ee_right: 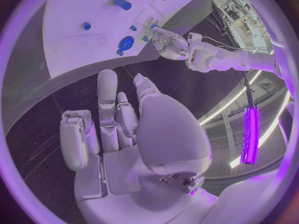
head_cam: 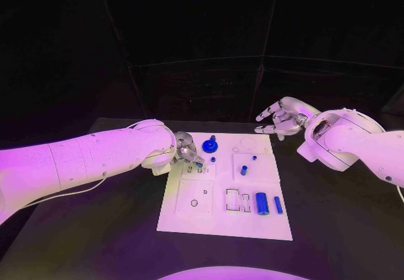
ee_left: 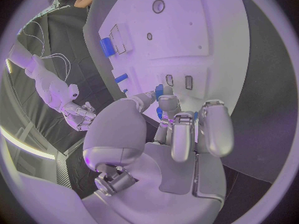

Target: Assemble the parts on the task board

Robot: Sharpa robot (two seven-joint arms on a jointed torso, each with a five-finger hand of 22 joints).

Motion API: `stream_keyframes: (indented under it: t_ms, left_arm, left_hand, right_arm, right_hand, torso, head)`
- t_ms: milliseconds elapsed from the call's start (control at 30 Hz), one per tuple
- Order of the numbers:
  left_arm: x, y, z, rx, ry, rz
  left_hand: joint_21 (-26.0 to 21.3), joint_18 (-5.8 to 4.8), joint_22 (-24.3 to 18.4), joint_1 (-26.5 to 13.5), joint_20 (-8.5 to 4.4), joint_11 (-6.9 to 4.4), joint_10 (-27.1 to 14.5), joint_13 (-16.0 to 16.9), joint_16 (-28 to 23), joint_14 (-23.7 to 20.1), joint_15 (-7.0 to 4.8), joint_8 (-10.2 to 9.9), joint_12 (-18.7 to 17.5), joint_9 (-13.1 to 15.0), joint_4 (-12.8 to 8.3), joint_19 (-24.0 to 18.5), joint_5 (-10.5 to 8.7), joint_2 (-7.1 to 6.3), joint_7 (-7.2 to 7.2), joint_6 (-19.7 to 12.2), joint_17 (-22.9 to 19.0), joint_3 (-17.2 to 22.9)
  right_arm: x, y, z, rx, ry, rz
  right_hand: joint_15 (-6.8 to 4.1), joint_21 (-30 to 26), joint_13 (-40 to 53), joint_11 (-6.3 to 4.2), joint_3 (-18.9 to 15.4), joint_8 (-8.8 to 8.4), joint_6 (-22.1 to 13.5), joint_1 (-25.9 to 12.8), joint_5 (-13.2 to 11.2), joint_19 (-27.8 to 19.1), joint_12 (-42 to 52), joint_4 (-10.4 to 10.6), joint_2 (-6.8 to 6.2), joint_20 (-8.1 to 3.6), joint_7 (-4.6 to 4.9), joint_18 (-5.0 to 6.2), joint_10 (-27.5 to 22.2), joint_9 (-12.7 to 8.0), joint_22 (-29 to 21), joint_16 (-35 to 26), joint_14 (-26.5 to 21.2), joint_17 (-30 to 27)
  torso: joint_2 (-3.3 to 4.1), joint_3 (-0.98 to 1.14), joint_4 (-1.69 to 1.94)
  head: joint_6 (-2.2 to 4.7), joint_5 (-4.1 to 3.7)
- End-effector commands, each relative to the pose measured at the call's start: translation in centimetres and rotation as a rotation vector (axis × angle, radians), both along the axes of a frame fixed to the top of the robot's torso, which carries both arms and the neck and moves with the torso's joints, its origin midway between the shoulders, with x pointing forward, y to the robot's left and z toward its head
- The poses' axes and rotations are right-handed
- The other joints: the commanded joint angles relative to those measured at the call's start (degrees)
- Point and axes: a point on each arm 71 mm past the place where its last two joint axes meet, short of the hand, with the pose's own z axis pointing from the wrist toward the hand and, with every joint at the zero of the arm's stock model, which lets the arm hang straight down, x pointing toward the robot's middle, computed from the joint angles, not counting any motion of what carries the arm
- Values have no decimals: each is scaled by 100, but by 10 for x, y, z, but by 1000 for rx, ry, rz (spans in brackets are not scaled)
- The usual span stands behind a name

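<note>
Left hand (head_cam: 184,153) at the task board (head_cam: 220,224) upper left edge, fingers (ee_left: 167,103) pinched on a small blue part (ee_left: 159,90), apparently to seat it. Right hand (head_cam: 280,118), upper right, fingers apart, clear of work.

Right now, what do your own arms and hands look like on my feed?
Both arms are smooth, rounded white shells. The left arm has a thin pale cable looping under it. Each ends in a silver, many-fingered hand: the left hand and right hand have jointed metallic fingers with rounded pads and a domed, glossy back.
</note>
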Motion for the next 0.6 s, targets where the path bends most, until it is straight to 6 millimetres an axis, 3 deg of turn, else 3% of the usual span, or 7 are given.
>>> stream_keyframes:
  t_ms: [33,600]
  left_arm:
    - [1,0,2,12,-61,10]
    - [0,-3,-8,75,-18,-32]
  left_hand:
    - [22,-82,9,-28,-5,6,45,5,36,605,-4,19,29,8,-976,46,31,11,-41,-4,1509,1006]
    - [2,-76,-23,-43,-7,3,51,-6,36,605,-7,25,26,11,-977,38,34,10,-44,-1,1509,1031]
  right_arm:
    - [0,1,2,-2,-7,9]
    - [0,2,2,-2,-6,13]
  right_hand:
    - [-41,31,21,-13,-3,36,39,47,20,584,-36,-41,6,-9,-10,-87,-30,-6,1510,26,-5,2]
    - [-40,31,21,-12,-2,35,35,62,15,584,-36,-48,9,-10,-9,-87,-30,-8,1510,25,-6,2]
  torso:
    - [-10,4,13]
    - [-4,7,11]
  head:
    - [-5,-1]
    - [-11,19]
